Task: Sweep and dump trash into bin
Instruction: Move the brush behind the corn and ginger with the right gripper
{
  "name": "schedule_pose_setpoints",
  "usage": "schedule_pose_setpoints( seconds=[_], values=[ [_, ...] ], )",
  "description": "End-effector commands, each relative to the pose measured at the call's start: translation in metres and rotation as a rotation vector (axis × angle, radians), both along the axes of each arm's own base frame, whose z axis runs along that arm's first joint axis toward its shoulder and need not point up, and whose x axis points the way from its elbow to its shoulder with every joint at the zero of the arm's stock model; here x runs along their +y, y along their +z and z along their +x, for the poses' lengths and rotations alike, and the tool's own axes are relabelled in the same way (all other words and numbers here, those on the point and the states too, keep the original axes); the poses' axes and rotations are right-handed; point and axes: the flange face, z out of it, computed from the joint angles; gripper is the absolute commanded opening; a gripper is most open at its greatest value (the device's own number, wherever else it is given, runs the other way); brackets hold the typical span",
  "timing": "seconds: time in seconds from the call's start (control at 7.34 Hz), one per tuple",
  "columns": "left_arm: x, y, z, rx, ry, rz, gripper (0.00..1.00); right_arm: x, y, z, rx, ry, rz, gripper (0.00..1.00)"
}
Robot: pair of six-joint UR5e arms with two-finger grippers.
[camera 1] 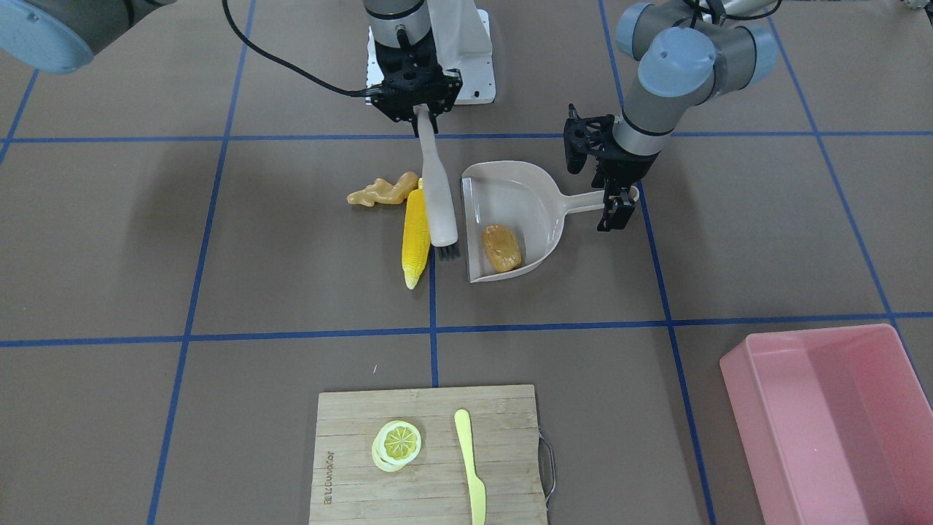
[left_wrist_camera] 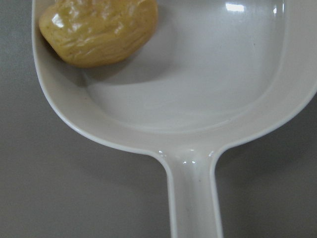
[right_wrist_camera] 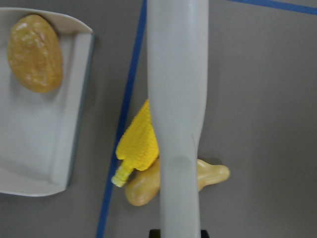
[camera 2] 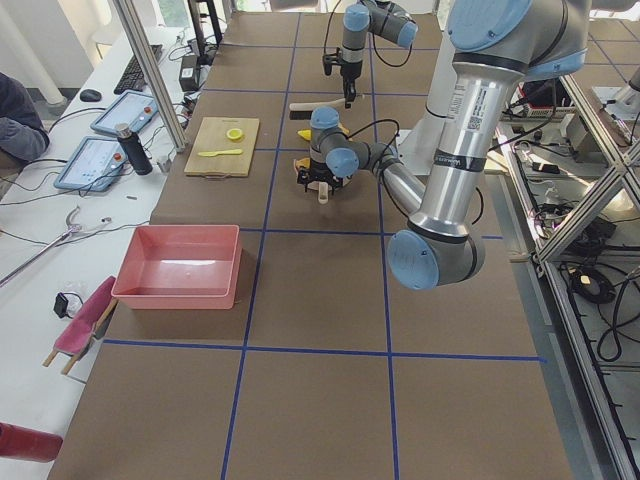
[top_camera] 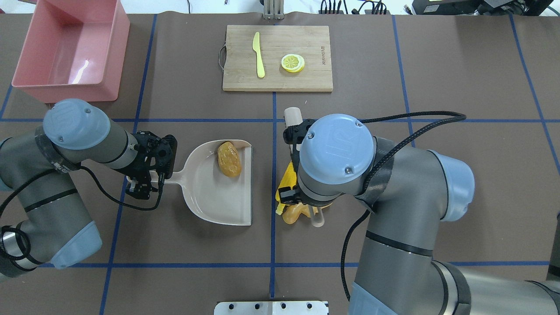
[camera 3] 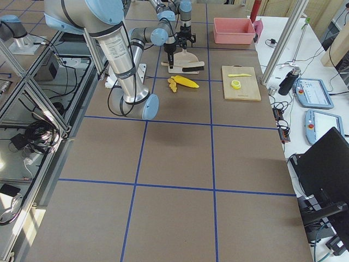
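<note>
The left gripper (camera 1: 619, 203) is open above the handle of the beige dustpan (camera 1: 510, 191), which lies flat on the table left of centre. The brown potato (camera 1: 501, 248) rests in the pan's far corner, by the open lip. The right gripper (camera 1: 423, 113) grasps the handle of the brush (camera 1: 439, 197), bristles down just right of that lip; the corn cob (camera 1: 415, 237) lies below the brush, to its left, with the ginger root (camera 1: 383, 191) at its near end, and the pink bin (camera 1: 838, 415) stands well apart at the far left.
</note>
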Motion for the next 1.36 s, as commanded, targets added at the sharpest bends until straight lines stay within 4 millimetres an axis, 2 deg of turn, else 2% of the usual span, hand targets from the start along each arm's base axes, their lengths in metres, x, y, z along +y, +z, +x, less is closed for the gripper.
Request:
schedule_pose_setpoints(
  seconds=[0.0,0.14,0.41,0.54,0.68,0.82,0.95,1.23],
  values=[
    [0.000,0.001,0.001,-0.002,0.001,-0.001,0.93,-0.002,0.037,0.027,0.200,0.017,-0.039,0.00],
    [0.000,0.002,0.001,-0.003,0.001,-0.002,0.93,0.004,0.061,0.044,0.214,0.014,-0.064,0.00],
    [0.000,0.001,0.001,0.002,0.001,0.001,0.93,0.015,0.090,0.041,0.243,-0.013,-0.149,0.00],
    [0.001,0.001,0.002,0.011,0.003,0.008,0.93,0.024,0.089,0.020,0.227,0.016,-0.206,0.00],
    [0.002,0.001,0.003,0.013,0.005,0.010,0.93,0.042,0.088,-0.013,0.170,0.018,-0.240,0.00],
    [0.003,0.004,0.002,0.010,0.006,0.010,0.93,0.072,0.096,-0.046,0.170,0.015,-0.272,0.00],
    [0.004,0.005,0.000,0.014,0.006,0.012,0.93,0.082,0.100,-0.065,0.153,0.013,-0.275,0.00],
    [0.004,0.003,0.001,0.037,0.006,0.030,0.93,0.085,0.083,-0.075,0.056,0.037,-0.281,0.00]
  ],
)
